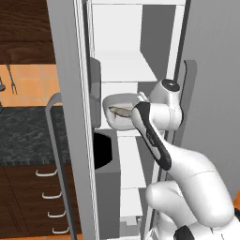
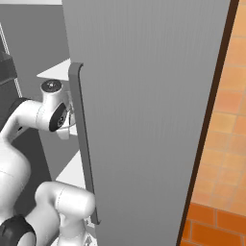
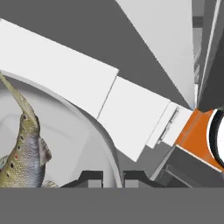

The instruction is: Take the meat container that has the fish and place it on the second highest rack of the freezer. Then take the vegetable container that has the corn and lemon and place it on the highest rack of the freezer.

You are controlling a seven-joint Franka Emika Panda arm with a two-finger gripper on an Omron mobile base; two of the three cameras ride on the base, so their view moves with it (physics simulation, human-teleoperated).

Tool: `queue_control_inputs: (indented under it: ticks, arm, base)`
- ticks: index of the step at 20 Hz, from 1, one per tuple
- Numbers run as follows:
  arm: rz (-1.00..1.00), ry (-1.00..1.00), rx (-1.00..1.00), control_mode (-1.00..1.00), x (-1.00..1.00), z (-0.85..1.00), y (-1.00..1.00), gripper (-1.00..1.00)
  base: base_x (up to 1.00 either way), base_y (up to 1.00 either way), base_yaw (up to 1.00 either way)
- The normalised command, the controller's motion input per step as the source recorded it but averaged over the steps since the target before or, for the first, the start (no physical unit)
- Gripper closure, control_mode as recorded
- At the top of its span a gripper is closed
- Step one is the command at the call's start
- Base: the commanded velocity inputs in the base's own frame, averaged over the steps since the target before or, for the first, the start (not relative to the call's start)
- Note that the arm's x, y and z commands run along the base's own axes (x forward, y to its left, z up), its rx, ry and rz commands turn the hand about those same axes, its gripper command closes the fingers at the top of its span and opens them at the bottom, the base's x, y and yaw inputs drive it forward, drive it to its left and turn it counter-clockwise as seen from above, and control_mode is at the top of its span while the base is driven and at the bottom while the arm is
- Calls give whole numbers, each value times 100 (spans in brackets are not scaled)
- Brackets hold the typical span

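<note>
The meat container (image 1: 118,104) is a white bowl with a speckled fish (image 1: 122,111) lying in it. It hangs inside the open freezer, below one white rack (image 1: 125,65) and just above the rack underneath (image 1: 127,134). In the hand view my gripper (image 3: 113,177) is shut on the container's rim (image 3: 105,141), with one fingertip (image 3: 90,177) inside the bowl next to the fish (image 3: 24,153) and the other outside. The arm's wrist (image 1: 164,105) hides the hand in the left base view. The vegetable container with corn and lemon is out of view.
The freezer's grey right door (image 2: 149,96) with its long handle (image 2: 82,144) stands shut close beside the arm. The left door (image 1: 70,117) carries a dark door bin (image 1: 104,157). A dark counter (image 1: 23,136) with drawers lies left. Lower white racks (image 3: 135,118) show below the bowl.
</note>
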Motion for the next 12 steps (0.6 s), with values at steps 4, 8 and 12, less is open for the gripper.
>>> queue_control_inputs:
  ticks: [4,8,12]
  arm:
    - [14,0,0,-100,77,-32,0,100]
    - [4,-4,-1,-100,68,-28,9,100]
    - [0,-1,0,-100,75,-32,4,100]
  base:
    - [0,0,0]
    - [0,0,0]
    - [0,0,0]
